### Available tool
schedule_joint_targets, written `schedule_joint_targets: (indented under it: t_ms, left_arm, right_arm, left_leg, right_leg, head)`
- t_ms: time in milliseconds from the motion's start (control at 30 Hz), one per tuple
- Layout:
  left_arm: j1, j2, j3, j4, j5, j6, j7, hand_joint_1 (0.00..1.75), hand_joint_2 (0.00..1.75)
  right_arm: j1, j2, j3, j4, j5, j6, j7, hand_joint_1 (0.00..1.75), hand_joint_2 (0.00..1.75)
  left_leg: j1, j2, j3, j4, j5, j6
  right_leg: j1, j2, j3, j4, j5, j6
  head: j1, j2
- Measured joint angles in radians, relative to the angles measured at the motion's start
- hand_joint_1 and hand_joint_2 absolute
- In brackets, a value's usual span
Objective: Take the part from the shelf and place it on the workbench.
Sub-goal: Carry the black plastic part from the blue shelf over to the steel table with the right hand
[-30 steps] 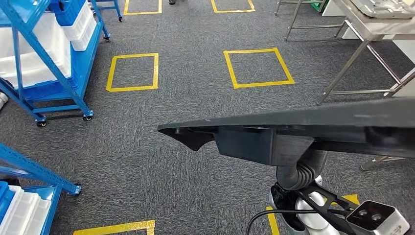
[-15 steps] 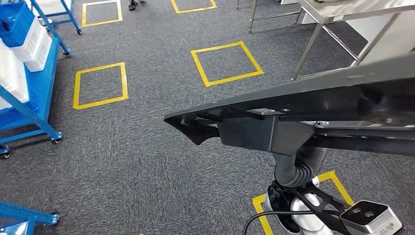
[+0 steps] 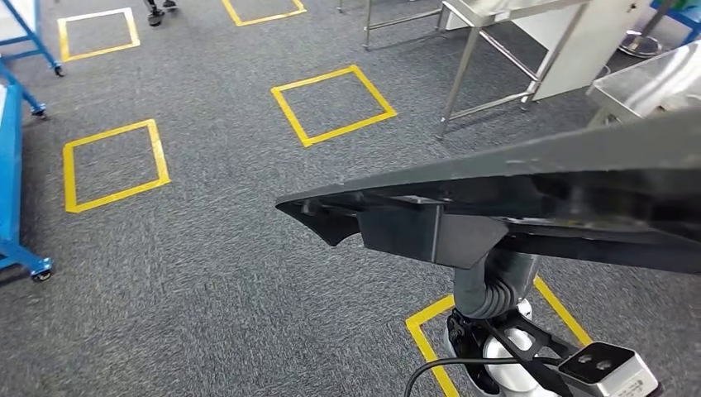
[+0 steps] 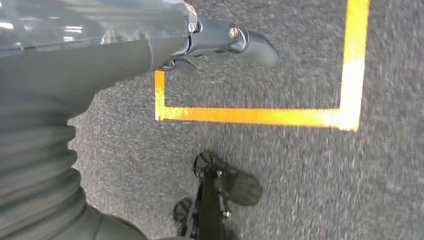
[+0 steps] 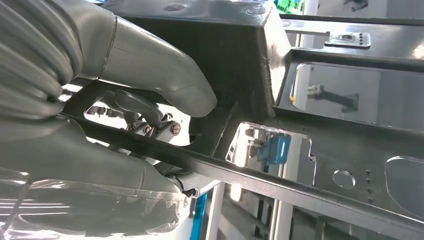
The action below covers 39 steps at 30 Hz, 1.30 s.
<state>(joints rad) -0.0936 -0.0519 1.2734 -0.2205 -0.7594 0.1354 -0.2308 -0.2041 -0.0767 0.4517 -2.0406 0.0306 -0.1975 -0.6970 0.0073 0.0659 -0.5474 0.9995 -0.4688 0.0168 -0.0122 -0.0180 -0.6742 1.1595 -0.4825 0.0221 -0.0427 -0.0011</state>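
A long flat black part (image 3: 529,194) with cut-outs stretches from the middle of the head view to its right edge, held above the carpet. My right hand (image 5: 145,95) grips it from below: the thick grey thumb (image 5: 170,75) presses against a boxy section of the part (image 5: 320,140). In the head view the ribbed wrist cover (image 3: 496,285) comes up under the part, which hides the fingers. My left hand (image 4: 220,42) hangs over the floor, fingers loosely extended and holding nothing.
Steel-legged workbenches (image 3: 496,16) stand at the back right, and another metal surface (image 3: 653,78) lies just beyond the part. A blue wheeled shelf frame (image 3: 12,190) is at the left edge. Yellow tape squares (image 3: 333,103) mark the grey carpet.
The whole view has swung to the right: the blue shelves have slid off to the left and the workbenches have come closer. The part stays in my right hand.
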Motion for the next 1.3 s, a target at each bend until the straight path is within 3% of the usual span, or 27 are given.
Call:
schedule_joint_targets:
  t_ms: [67,100,167,200,267,333,367,400,433,500,567,633,700,767,833,900,933,967,1000,1067,1133,1200,1233,1300]
  left_arm:
    - [-0.001,-0.005,0.000,0.000,-0.005,-0.004,0.000,0.00,1.75]
    - [-0.001,-0.007,0.000,0.000,-0.008,-0.006,-0.001,0.00,1.75]
    - [-0.004,-0.009,-0.001,0.000,-0.011,-0.011,-0.001,0.00,1.75]
    - [-0.007,-0.010,-0.001,0.000,-0.012,-0.012,-0.002,0.00,1.75]
    - [-0.010,-0.011,-0.001,0.000,-0.013,-0.013,-0.006,0.00,1.75]
    - [-0.006,-0.012,-0.001,0.000,-0.015,-0.013,-0.008,0.00,1.75]
    - [-0.003,-0.012,-0.001,0.000,-0.016,-0.013,-0.008,0.00,1.75]
    - [0.000,-0.012,-0.001,0.000,-0.018,-0.013,-0.007,0.00,1.75]
    - [0.001,-0.012,-0.001,0.000,-0.020,-0.013,-0.007,0.00,1.75]
    - [0.001,-0.012,-0.002,0.000,-0.022,-0.013,-0.006,0.00,1.75]
    - [0.001,-0.012,-0.002,0.000,-0.026,-0.014,-0.006,0.00,1.75]
    - [0.001,-0.012,-0.003,0.000,-0.030,-0.016,-0.005,0.00,1.75]
    - [-0.001,-0.013,-0.005,0.000,-0.032,-0.017,-0.003,0.00,1.75]
    - [-0.003,-0.015,-0.006,0.000,-0.035,-0.019,-0.004,0.00,1.75]
    - [0.000,-0.016,-0.006,0.000,-0.036,-0.021,-0.006,0.00,1.75]
    - [0.003,-0.016,-0.006,0.000,-0.036,-0.024,-0.007,0.00,1.75]
    - [0.003,-0.016,-0.006,0.000,-0.036,-0.027,-0.008,0.00,1.75]
    - [0.002,-0.016,-0.006,0.000,-0.035,-0.028,-0.010,0.00,1.75]
    - [0.001,-0.016,-0.006,0.000,-0.035,-0.030,-0.011,0.00,1.75]
    - [0.000,-0.017,-0.006,0.000,-0.033,-0.031,-0.014,0.00,1.75]
    - [0.000,-0.017,-0.006,0.000,-0.031,-0.031,-0.016,0.00,1.75]
    - [-0.002,-0.017,-0.006,0.000,-0.031,-0.031,-0.019,0.00,1.75]
    - [-0.004,-0.016,-0.006,0.000,-0.032,-0.032,-0.019,0.00,1.75]
    - [-0.005,-0.016,-0.006,0.000,-0.033,-0.033,-0.020,0.00,1.75]
  right_arm:
    - [-0.012,0.000,0.003,0.006,-0.004,0.002,0.000,1.75,1.75]
    - [-0.018,0.000,0.004,0.009,-0.008,0.003,0.000,1.75,1.75]
    - [-0.024,0.000,0.005,0.015,-0.014,0.005,0.000,1.75,1.75]
    - [-0.025,-0.001,0.006,0.017,-0.017,0.005,0.000,1.75,1.75]
    - [-0.031,-0.001,0.006,0.021,-0.021,0.007,0.000,1.75,1.75]
    - [-0.036,-0.001,0.008,0.026,-0.027,0.011,0.000,1.75,1.75]
    - [-0.037,-0.001,0.009,0.029,-0.029,0.014,0.000,1.75,1.75]
    - [-0.037,-0.002,0.010,0.032,-0.031,0.016,0.000,1.75,1.75]
    - [-0.037,-0.002,0.011,0.035,-0.031,0.018,0.000,1.75,1.75]
    - [-0.037,-0.001,0.012,0.039,-0.031,0.020,0.000,1.75,1.75]
    - [-0.037,-0.001,0.012,0.041,-0.033,0.021,0.000,1.75,1.75]
    - [-0.036,-0.001,0.013,0.042,-0.034,0.022,0.000,1.75,1.75]
    - [-0.034,-0.001,0.013,0.043,-0.034,0.023,0.000,1.75,1.75]
    - [-0.035,-0.001,0.013,0.043,-0.034,0.023,0.000,1.75,1.75]
    - [-0.037,-0.001,0.014,0.043,-0.033,0.025,0.000,1.75,1.75]
    - [-0.036,-0.001,0.016,0.045,-0.033,0.030,0.000,1.75,1.75]
    - [-0.035,-0.001,0.016,0.046,-0.034,0.033,0.000,1.75,1.75]
    - [-0.035,-0.001,0.016,0.047,-0.034,0.036,0.000,1.75,1.75]
    - [-0.035,-0.001,0.016,0.047,-0.034,0.039,0.000,1.75,1.75]
    - [-0.037,-0.001,0.017,0.047,-0.036,0.042,0.000,1.75,1.75]
    - [-0.039,-0.001,0.017,0.047,-0.039,0.044,0.000,1.75,1.75]
    - [-0.040,-0.001,0.016,0.046,-0.042,0.045,0.000,1.75,1.75]
    - [-0.040,-0.001,0.016,0.046,-0.043,0.045,0.000,1.75,1.75]
    - [-0.044,0.000,0.016,0.045,-0.045,0.045,0.000,1.75,1.75]
  left_leg:
    - [-0.004,0.019,0.005,0.001,-0.006,-0.009]
    - [-0.006,0.027,0.007,0.002,-0.009,-0.014]
    - [-0.006,0.045,0.012,0.001,-0.013,-0.026]
    - [-0.004,0.041,0.014,0.004,-0.018,-0.031]
    - [0.000,0.004,-0.004,0.053,-0.052,-0.040]
    - [0.003,-0.041,-0.062,0.176,-0.112,-0.043]
    - [0.003,-0.049,-0.095,0.239,-0.136,-0.044]
    - [0.003,-0.053,-0.119,0.280,-0.142,-0.044]
    - [0.003,-0.055,-0.127,0.284,-0.128,-0.043]
    - [0.004,-0.071,-0.092,0.185,-0.052,-0.039]
    - [0.006,-0.117,-0.042,0.062,0.001,-0.032]
    - [0.005,-0.142,-0.023,0.019,0.005,-0.026]
    - [0.005,-0.123,-0.019,0.010,0.009,-0.017]
    - [0.007,-0.099,-0.014,-0.001,0.014,-0.005]
    - [0.006,-0.072,-0.011,-0.005,0.014,0.002]
    - [0.004,-0.044,-0.011,-0.005,0.012,0.003]
    - [0.003,-0.031,-0.011,-0.004,0.010,0.002]
    - [0.003,-0.018,-0.009,-0.004,0.008,0.001]
    - [0.003,-0.007,-0.006,-0.004,0.006,-0.002]
    - [0.000,0.013,0.001,-0.003,-0.002,-0.010]
    - [-0.005,0.031,0.007,-0.001,-0.009,-0.021]
    - [-0.004,0.049,0.013,-0.001,-0.014,-0.032]
    - [-0.002,0.043,0.015,0.003,-0.021,-0.038]
    - [0.003,-0.002,-0.007,0.064,-0.061,-0.047]
  right_leg:
    - [0.009,-0.032,0.061,-0.116,0.034,-0.010]
    - [0.014,-0.039,0.071,-0.138,0.036,-0.016]
    - [0.018,-0.021,0.070,-0.142,0.034,-0.027]
    - [0.017,-0.011,0.072,-0.146,0.036,-0.033]
    - [0.011,0.008,0.077,-0.154,0.040,-0.044]
    - [0.011,0.028,0.080,-0.155,0.041,-0.051]
    - [0.012,0.040,0.080,-0.155,0.041,-0.052]
    - [0.013,0.054,0.081,-0.154,0.040,-0.053]
    - [0.014,0.068,0.081,-0.153,0.040,-0.053]
    - [0.014,0.096,0.084,-0.149,0.038,-0.051]
    - [0.014,0.121,0.082,-0.143,0.035,-0.044]
    - [0.010,0.143,0.074,-0.140,0.036,-0.033]
    - [0.006,0.156,0.069,-0.141,0.038,-0.021]
    - [0.009,0.113,0.051,-0.106,0.015,-0.012]
    - [0.009,0.052,-0.003,0.005,-0.044,-0.006]
    - [0.004,0.032,-0.064,0.121,-0.085,0.000]
    - [0.001,0.028,-0.073,0.138,-0.081,0.002]
    - [0.000,0.022,-0.060,0.112,-0.059,0.003]
    - [-0.001,0.010,-0.027,0.050,-0.025,0.003]
    - [0.005,-0.038,0.047,-0.088,0.024,-0.003]
    - [0.013,-0.058,0.074,-0.142,0.032,-0.014]
    - [0.016,-0.033,0.073,-0.144,0.032,-0.026]
    - [0.014,-0.021,0.075,-0.146,0.034,-0.031]
    - [0.009,0.001,0.079,-0.151,0.037,-0.043]
  head:
    - [0.000,0.000]
    - [0.000,0.000]
    - [0.000,0.000]
    - [0.000,0.000]
    - [0.000,0.000]
    - [0.000,0.000]
    - [0.000,0.000]
    - [0.000,0.000]
    - [0.000,0.000]
    - [0.000,0.000]
    - [0.000,0.000]
    - [0.000,0.000]
    - [0.000,0.000]
    - [0.000,0.000]
    - [0.000,0.000]
    - [0.000,0.000]
    - [0.000,0.000]
    - [0.000,0.000]
    - [0.000,0.000]
    - [0.000,0.000]
    - [0.000,0.000]
    - [0.000,0.000]
    - [0.000,0.000]
    - [0.000,0.000]
